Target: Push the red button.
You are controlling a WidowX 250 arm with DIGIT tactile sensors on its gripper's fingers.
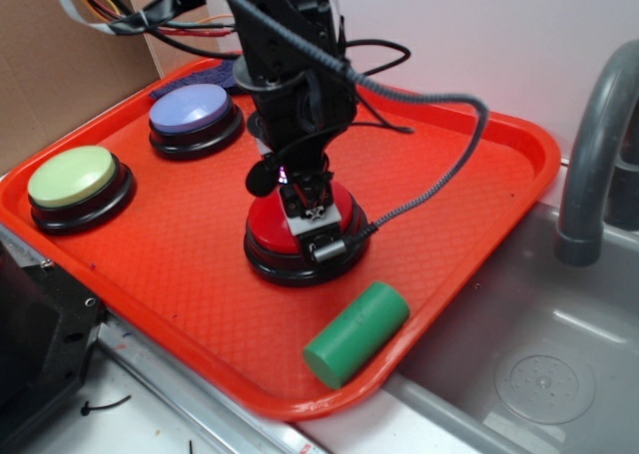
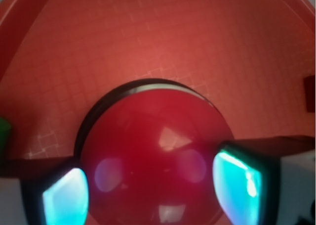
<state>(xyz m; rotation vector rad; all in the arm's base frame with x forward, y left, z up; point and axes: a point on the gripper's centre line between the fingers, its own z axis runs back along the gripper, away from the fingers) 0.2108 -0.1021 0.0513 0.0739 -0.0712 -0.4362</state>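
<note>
Item: large round glossy red dome button [image 1: 272,227] on a black circular base, standing on the orange-red textured plastic tray [image 1: 479,165], right of centre and toward its near edge. Attending tool: black robot gripper [image 1: 308,207], pointed straight down over the dome; in the exterior view its tip sits at the crown of the dome, apparently touching it. Jaws: apart, as the wrist view shows, one finger [image 2: 64,195] at the lower left and the other at the lower right, with the red dome filling the space between and below them; they clamp on nothing. Other contents of the tray: a lavender dome button [image 1: 190,110] on a black base at the far side, a pale green dome button [image 1: 72,177] on a black base at the left, and a green cylinder [image 1: 356,333] lying on its side near the front edge, just beside the red button's base but apart from it. Adjoining: a grey metal sink [image 1: 539,364] with a grey faucet [image 1: 589,155] to the right of the tray. Step in hand, by judgement: the press itself, the approach being done and the tool centred on the dome. Whether the dome is already depressed cannot be told. Next move calls for a short straight descent, kept centred so the tip does not slide down the glossy curve, then a lift clear.
</note>
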